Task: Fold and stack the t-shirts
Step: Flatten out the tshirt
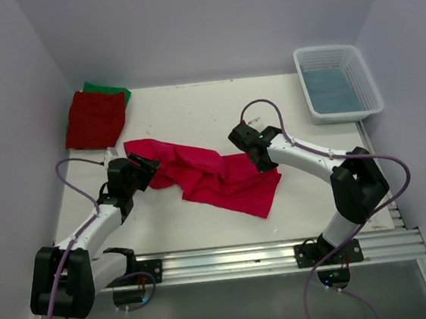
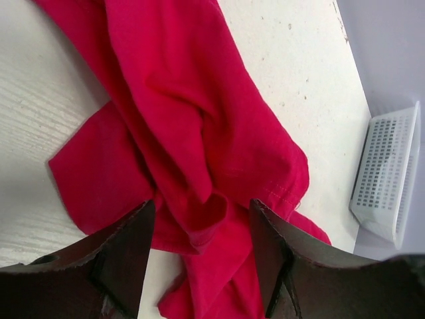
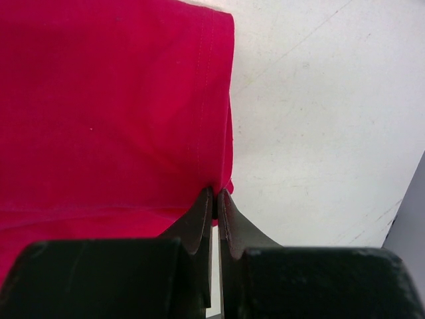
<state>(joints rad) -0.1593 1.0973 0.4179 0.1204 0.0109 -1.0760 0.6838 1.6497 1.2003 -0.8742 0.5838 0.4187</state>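
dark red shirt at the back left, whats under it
A green shirt lies under the dark red shirt; only its far edge peeks out. The rest is covered, so its fold cannot be seen.

White arms (image 1: 97, 221) with black joints trail purple cables (image 1: 259, 100) and end in black, wedge-shaped fingers (image 2: 129, 252).

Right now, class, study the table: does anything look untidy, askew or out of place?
Yes: the crimson-pink t-shirt lies crumpled and twisted mid-table, while the darker red shirt sits folded on the green shirt at the far left corner.
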